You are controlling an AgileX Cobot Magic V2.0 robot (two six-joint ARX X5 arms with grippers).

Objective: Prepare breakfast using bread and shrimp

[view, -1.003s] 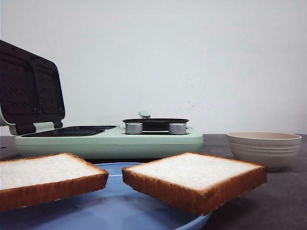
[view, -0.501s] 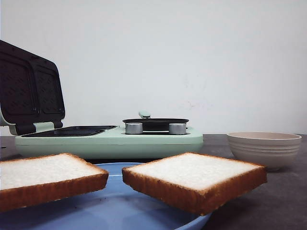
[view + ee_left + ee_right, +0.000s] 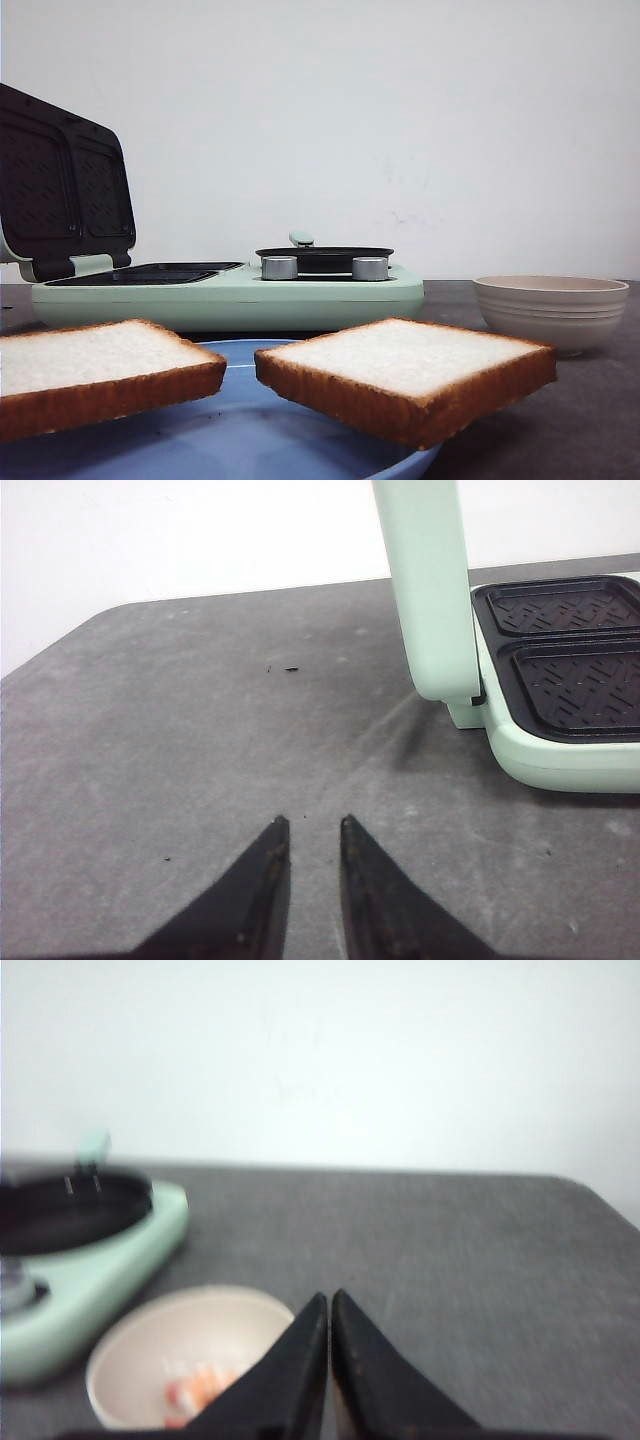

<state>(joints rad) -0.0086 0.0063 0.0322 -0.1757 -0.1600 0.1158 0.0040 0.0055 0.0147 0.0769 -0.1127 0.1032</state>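
The right hand (image 3: 329,1305) is clenched, empty, just beside the bowl (image 3: 130,1335). Entering clenched, it would likely shove the shrimp (image 3: 200,1385) aside. The left hand (image 3: 310,832) is slightly released.

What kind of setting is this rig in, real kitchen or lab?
Likely a staged lab tabletop, not a real kitchen: a bare grey table against a blank white wall, with only a mint sandwich maker, bread on a blue plate, and a bowl holding shrimp.

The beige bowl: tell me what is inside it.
In the right wrist view, the beige bowl holds the shrimp, blurred orange-red pieces. The right claw covers part of its rim. The front view shows only its outside.
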